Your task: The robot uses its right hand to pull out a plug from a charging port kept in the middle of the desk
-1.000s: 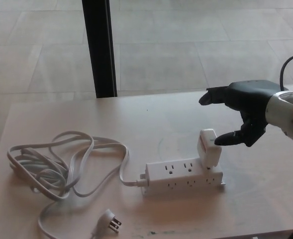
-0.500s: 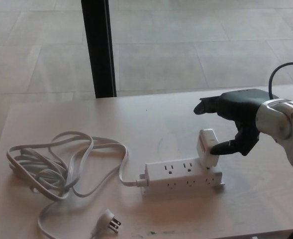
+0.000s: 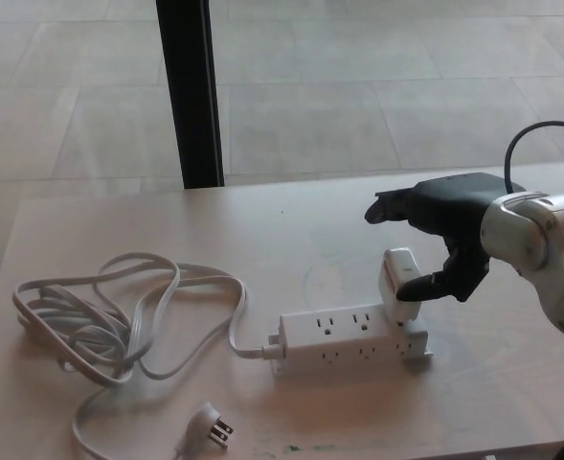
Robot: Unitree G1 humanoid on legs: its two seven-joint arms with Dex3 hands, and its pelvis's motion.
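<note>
With the right hand spread open, thumb tip at the plug seated on the power strip's right end, fingers should be closed squarely, then pulled straight up.

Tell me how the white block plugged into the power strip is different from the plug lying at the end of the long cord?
The white charger block stands upright in the power strip; the loose cord plug lies flat on the desk. The block is chunky and boxy; the cord plug is small with bare prongs showing. The right hand is at the block; nothing is near the cord plug. Both are light-coloured.
</note>
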